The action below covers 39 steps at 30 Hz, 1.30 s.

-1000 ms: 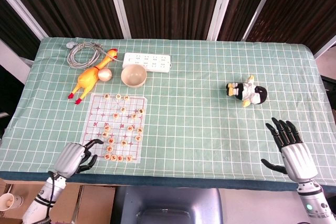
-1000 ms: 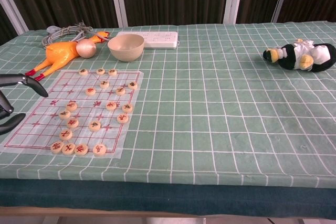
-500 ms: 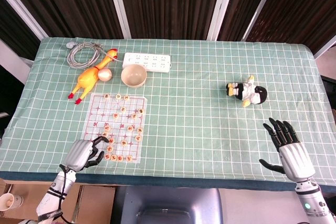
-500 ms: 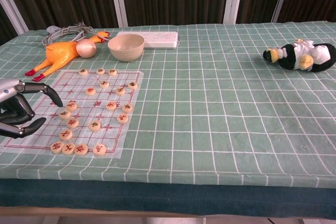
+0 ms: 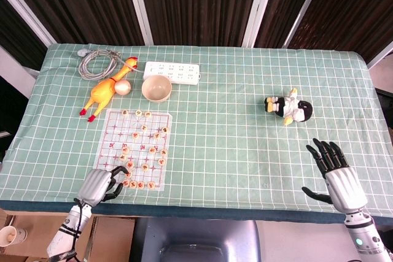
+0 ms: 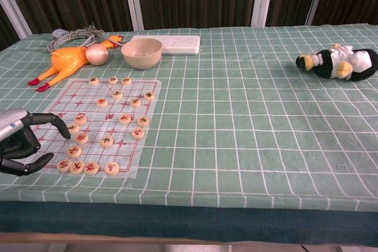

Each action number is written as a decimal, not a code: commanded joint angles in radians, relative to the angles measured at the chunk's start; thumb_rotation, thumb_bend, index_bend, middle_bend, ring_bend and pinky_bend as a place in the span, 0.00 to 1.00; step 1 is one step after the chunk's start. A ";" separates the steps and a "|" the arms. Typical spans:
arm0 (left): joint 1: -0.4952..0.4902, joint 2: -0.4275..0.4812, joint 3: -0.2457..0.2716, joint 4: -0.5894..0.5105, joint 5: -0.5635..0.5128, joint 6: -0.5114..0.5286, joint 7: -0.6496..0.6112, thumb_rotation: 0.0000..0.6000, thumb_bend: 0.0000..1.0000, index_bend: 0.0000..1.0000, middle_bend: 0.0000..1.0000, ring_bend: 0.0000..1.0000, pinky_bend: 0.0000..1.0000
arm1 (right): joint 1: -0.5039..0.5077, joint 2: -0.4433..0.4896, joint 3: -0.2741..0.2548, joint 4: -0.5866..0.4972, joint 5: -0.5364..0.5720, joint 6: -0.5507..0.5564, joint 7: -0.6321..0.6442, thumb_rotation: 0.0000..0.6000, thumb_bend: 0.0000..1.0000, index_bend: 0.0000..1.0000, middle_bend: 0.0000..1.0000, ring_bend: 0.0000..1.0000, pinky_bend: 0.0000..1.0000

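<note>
My left hand hovers over the near left corner of the chess board sheet, fingers curled and apart, holding nothing. Its fingertips are close to the nearest wooden chess pieces. More round pieces lie scattered across the board. My right hand is near the table's front right edge with fingers spread, holding nothing; the chest view does not show it.
Behind the board lie a rubber chicken, an onion, a beige bowl, a white power strip and a coiled grey cable. A penguin plush lies at right.
My left hand has moved right and toward the table's front edge, closing in on the nearest pieces. My right hand has drifted slightly left.
</note>
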 commanded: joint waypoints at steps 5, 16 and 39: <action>0.026 -0.073 0.025 0.103 0.040 0.060 0.003 1.00 0.41 0.39 1.00 1.00 1.00 | 0.000 0.001 -0.002 0.001 -0.001 0.001 0.008 1.00 0.12 0.00 0.00 0.00 0.00; 0.034 -0.105 0.034 0.145 0.037 0.055 -0.025 1.00 0.41 0.39 1.00 1.00 1.00 | -0.001 0.007 -0.009 -0.009 0.000 -0.007 0.006 1.00 0.12 0.00 0.00 0.00 0.00; 0.021 -0.120 0.027 0.159 0.017 0.018 0.002 1.00 0.41 0.40 1.00 1.00 1.00 | 0.003 0.021 -0.019 -0.027 0.005 -0.030 0.009 1.00 0.12 0.00 0.00 0.00 0.00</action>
